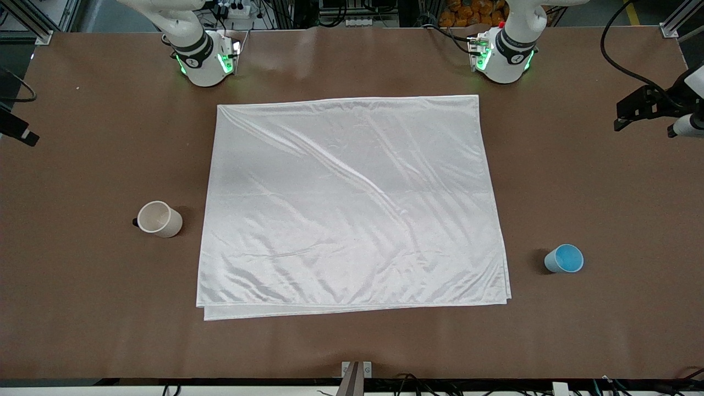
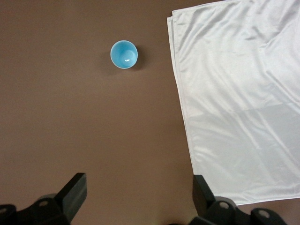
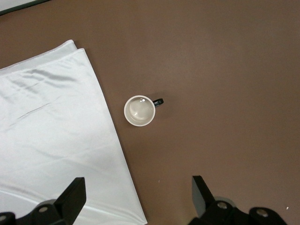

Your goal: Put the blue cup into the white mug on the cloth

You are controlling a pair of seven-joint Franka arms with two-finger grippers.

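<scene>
Light-blue, the blue cup (image 2: 124, 54) stands upright on bare table off the cloth (image 1: 352, 203), at my left arm's end; my left gripper (image 2: 139, 197), fingers apart, hangs high over it. My right gripper (image 3: 138, 199), also spread, hangs over the white mug (image 3: 139, 111).

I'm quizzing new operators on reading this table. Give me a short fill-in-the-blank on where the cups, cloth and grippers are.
1. The blue cup stands on the bare ___, toward the left arm's end.
2. The white mug has a small handle coloured ___.
3. Between mug and cup lies the ___, with nothing on it.
4. The fingers of the left gripper and the right gripper are spread ___, holding nothing.

Missing words: table; black; cloth; open
</scene>
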